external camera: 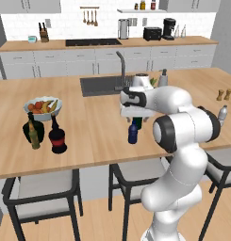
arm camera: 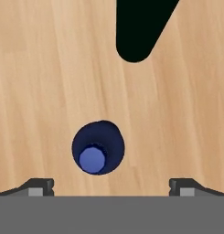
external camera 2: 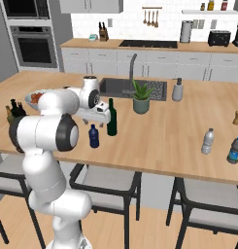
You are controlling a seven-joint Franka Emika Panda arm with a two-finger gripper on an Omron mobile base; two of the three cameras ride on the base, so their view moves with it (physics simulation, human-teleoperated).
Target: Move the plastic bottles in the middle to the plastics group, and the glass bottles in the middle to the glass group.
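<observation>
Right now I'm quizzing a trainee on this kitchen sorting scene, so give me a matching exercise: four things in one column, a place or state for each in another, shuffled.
Things:
1. small dark blue bottle
2. tall green wine bottle
3. black bottle with red band
4. gripper

Places or states:
A. beside the fruit bowl
B. directly below the hand
C. fingers wide open, holding nothing
D. just behind the blue bottle

Pairs: 1-B, 2-D, 3-A, 4-C

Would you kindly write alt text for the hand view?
Seen from straight above, a small dark blue bottle with a blue cap stands on the wooden counter between the open gripper fingertips; a tall dark green bottle rises beyond it.
</observation>
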